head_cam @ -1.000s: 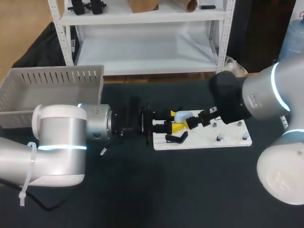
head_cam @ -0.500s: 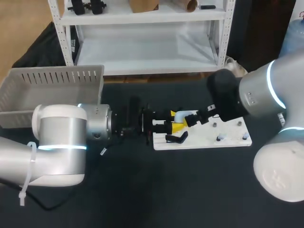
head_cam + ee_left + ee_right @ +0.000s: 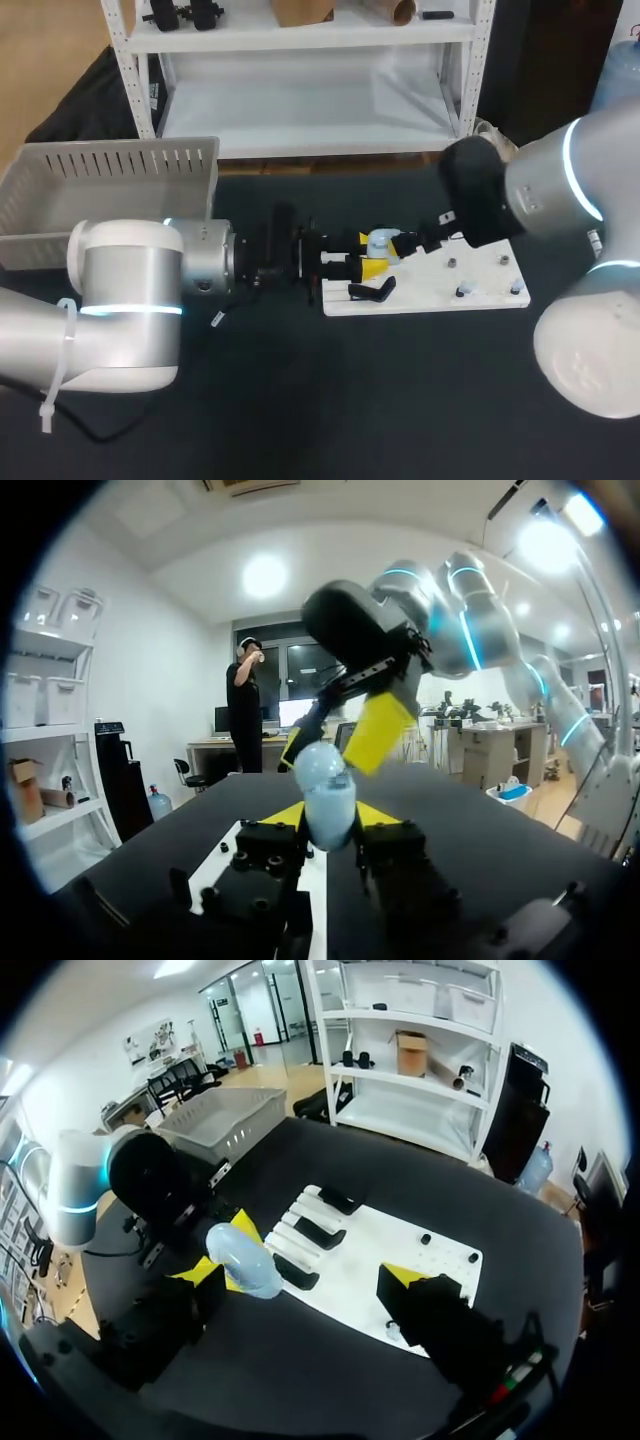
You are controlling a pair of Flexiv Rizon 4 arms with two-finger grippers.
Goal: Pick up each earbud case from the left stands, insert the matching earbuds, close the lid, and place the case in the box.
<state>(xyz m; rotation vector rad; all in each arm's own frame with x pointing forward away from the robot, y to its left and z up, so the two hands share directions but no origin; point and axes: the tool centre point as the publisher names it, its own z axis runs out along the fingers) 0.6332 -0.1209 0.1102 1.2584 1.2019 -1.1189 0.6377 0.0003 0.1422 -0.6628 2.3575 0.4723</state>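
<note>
Going across the head view: the upper left of the frame has the grey box (image 3: 110, 185) with slotted walls, at the far left of the table. Below it, filling the lower left, is the fat silver left arm (image 3: 130, 300), lying almost level and pointing toward the middle. Its left gripper (image 3: 367, 252) ends just right of centre, over the left end of the white board (image 3: 430, 298).

That gripper is clenched on the pale blue earbud case (image 3: 381, 243). The left wrist view makes it pretty clear: the case stands upright with a yellow tip pressed against each side. So the case is held up off the board, about mid-frame, well apart from the box. Can't tell from any view whether its lid is open.

Just under the case, a black piece (image 3: 372, 291) lies on the board's left end. In the right wrist view there are three of these in a row on that end, below and ahead of the fingers. I can't tell if they're stands or cases.

Right of centre, the right gripper (image 3: 401, 245) sits right beside the case, coming off the right arm (image 3: 540, 200), which drops in from the upper right. It's released: in its own wrist view the fingers are spread wide. The case is just beside one yellow tip and the other tip is well apart from it.

Toward the board's right end are a few small pegs (image 3: 462, 291), too small to make out.
</note>
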